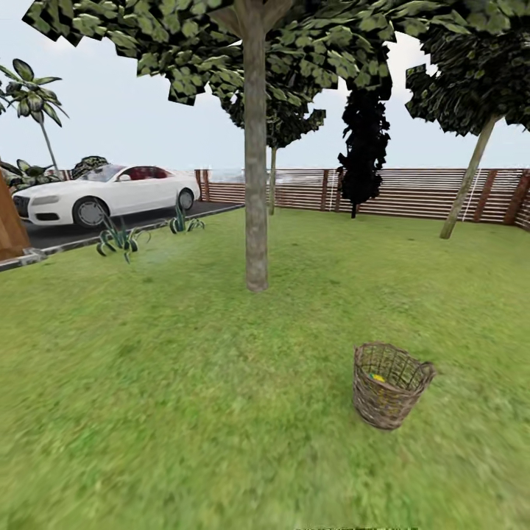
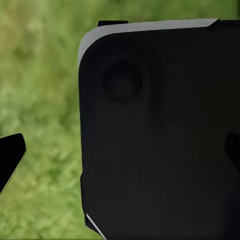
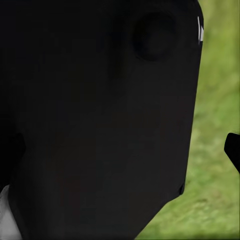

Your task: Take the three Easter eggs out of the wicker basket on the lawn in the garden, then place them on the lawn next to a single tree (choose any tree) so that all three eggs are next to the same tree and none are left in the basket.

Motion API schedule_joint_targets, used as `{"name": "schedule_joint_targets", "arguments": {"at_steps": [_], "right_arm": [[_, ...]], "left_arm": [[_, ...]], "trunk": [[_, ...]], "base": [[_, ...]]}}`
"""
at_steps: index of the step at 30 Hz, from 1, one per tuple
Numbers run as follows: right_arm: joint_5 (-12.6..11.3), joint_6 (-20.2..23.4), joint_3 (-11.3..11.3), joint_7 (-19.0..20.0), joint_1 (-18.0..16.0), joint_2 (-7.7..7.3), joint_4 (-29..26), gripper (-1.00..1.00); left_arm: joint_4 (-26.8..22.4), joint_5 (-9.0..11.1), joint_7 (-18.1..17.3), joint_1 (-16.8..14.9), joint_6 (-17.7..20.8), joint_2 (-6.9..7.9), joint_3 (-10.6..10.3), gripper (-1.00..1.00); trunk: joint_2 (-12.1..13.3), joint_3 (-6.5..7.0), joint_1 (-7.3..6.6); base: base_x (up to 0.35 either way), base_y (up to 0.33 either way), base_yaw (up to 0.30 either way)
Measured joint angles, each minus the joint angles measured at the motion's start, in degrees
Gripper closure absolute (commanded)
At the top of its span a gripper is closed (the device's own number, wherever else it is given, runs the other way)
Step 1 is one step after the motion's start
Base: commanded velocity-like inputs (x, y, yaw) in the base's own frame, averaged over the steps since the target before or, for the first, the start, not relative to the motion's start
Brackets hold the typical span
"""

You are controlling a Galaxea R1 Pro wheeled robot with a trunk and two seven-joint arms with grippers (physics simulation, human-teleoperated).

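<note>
**Basket in sight on the grass, both pincers tucked against the robot's body**

From the head camera, the wicker basket (image 1: 389, 385) stands upright on the lawn (image 1: 184, 412), ahead and a little to the right, and there's a flash of yellow inside it: an Easter egg (image 1: 377, 377) glimpsed through the open weave. How many eggs lie in there can't be told from here. Beyond the basket, further off and to the left, rises the tree (image 1: 255, 184) with its thick straight grey-brown trunk, well apart from the basket, bare grass between them.

Further back, the slatted wooden fence (image 1: 412, 193) closes off the garden, a black cone-shaped tree (image 1: 364, 151) standing in front of it. A leaning trunk (image 1: 468, 180) rises at the right. Off to the left, a white car (image 1: 103, 193) sits on the dark driveway (image 1: 110, 223), spiky plants (image 1: 121, 239) along its edge.

At the left wrist, one dark finger of the left pincer (image 2: 11, 159) pokes in over blurred grass, beside a big black panel (image 2: 160, 135) of the robot. At the right wrist, a finger of the right pincer (image 3: 233, 150) shows beside another black panel (image 3: 100, 115). How far open either pincer is, I cannot tell; nothing is seen held by either, and the basket lies well ahead of both.
</note>
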Motion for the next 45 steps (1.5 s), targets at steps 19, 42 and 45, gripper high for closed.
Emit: {"name": "schedule_joint_targets", "arguments": {"at_steps": [19, 42, 45], "right_arm": [[0.10, 0.03, 0.07, 0.18, -0.02, 2.35, -2.46, -1.00], [0.08, 0.00, -0.12, 0.24, -0.02, 2.18, -3.16, -1.00], [0.08, 0.00, -0.16, 0.24, -0.02, 2.20, -3.18, -1.00]], "left_arm": [[0.00, 0.00, 0.00, 0.00, 0.00, 0.00, 0.00, -1.00], [0.00, 0.00, 0.00, 0.00, 0.00, 0.00, -0.01, -1.00], [0.00, 0.00, 0.00, 0.00, 0.00, 0.00, 0.00, -1.00]], "trunk": [[0.00, 0.01, 0.00], [0.00, 0.01, 0.00], [0.00, 0.01, 0.00]], "base": [[0.000, 0.000, -0.292], [0.000, 0.000, -0.292], [0.000, 0.000, -0.292]]}}
